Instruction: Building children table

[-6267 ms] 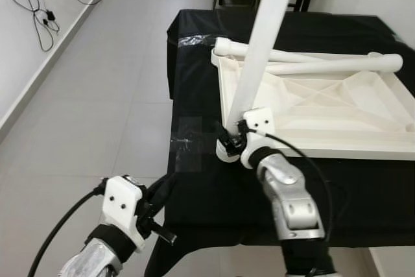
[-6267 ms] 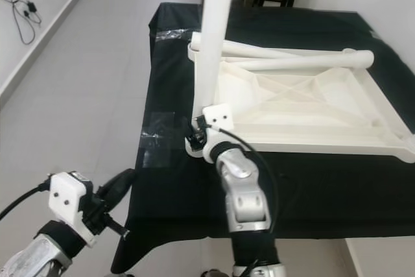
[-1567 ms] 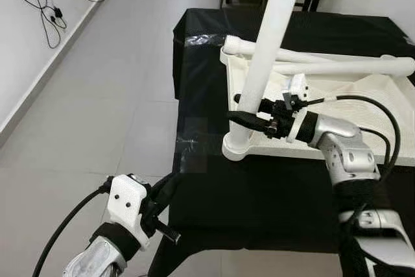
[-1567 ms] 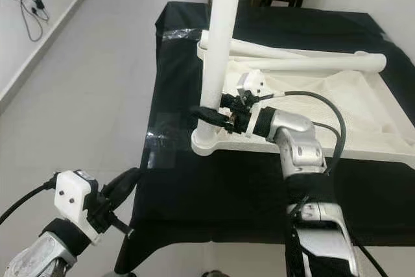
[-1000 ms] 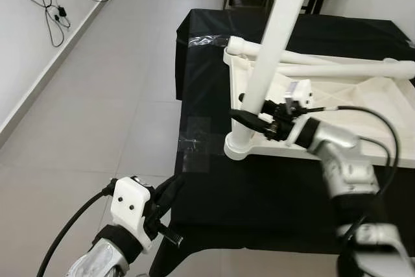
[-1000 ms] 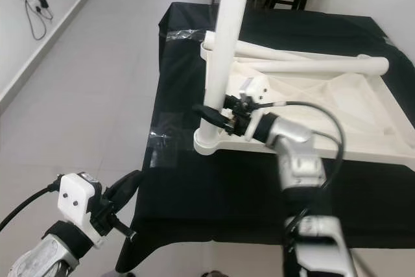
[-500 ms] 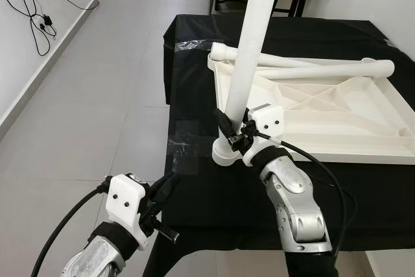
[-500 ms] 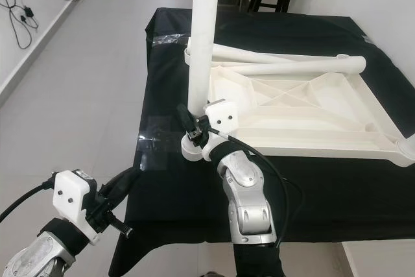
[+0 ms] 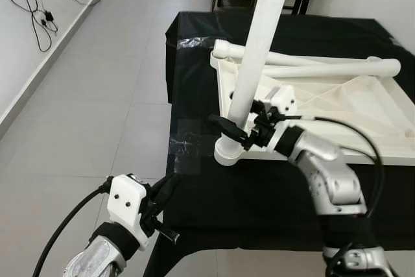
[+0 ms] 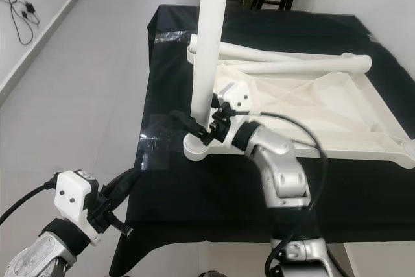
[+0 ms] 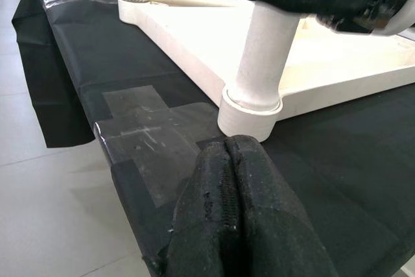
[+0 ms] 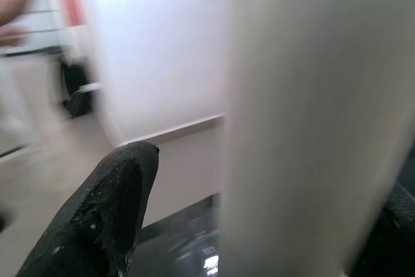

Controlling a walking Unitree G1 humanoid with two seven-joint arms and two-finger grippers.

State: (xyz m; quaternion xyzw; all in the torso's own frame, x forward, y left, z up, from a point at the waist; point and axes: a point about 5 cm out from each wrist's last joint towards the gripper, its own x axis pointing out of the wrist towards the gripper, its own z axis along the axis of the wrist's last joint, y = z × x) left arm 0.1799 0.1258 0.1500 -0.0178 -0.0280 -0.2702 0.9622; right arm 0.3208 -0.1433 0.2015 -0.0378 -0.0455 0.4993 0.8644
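The right end effector [image 9: 235,129] has its fingers spread either side of the white table leg [image 9: 257,53], low on it. The leg stands upright from the corner socket of the upturned tabletop [image 9: 324,105] on the black worktop [image 9: 194,95]. Above the worktop edge, the left end effector [image 9: 165,189] has its fingers pressed together.

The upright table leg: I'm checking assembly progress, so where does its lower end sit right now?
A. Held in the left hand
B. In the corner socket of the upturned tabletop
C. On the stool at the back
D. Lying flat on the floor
B: the upright table leg stands in the corner socket of the upturned tabletop, with the right hand around its base.
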